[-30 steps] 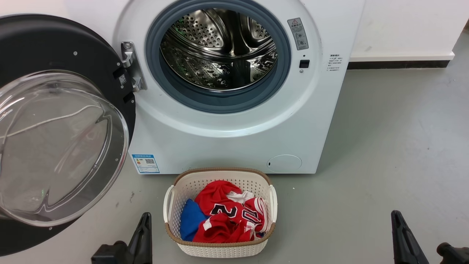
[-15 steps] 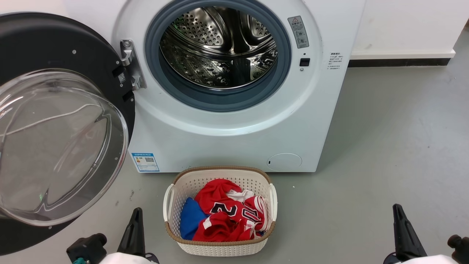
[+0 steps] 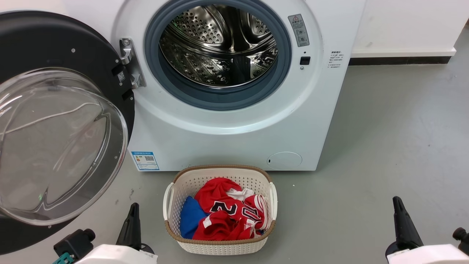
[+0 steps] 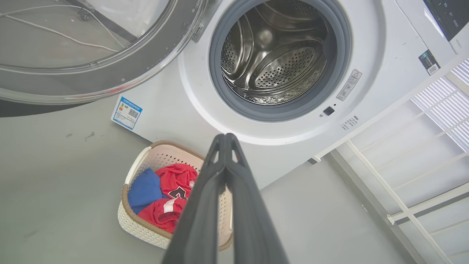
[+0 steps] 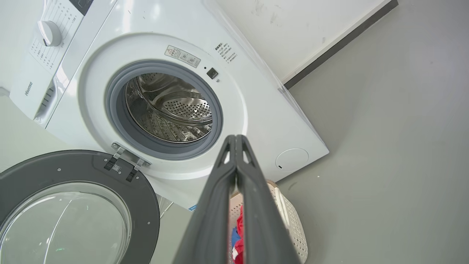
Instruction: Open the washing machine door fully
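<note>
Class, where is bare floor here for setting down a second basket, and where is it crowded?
Widest: grey floor right of the laundry basket, bordered by the washing machine and skirting. Crowded: the basket before the machine; the open washing machine door overhanging left.

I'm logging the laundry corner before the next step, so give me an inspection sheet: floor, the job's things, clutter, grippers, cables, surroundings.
Surface: grey floor, a few small marks.
Job's things: washing machine door stands wide open to the left; washing machine, no laundry seen in its drum.
Clutter: basket of red and blue clothes on the floor before the machine.
Grippers: left gripper and right gripper both shut, holding nothing, touching nothing.
Cables: thin white cord seen through the door glass.
Surroundings: white wall with dark skirting; white rail frame beside the machine.
</note>
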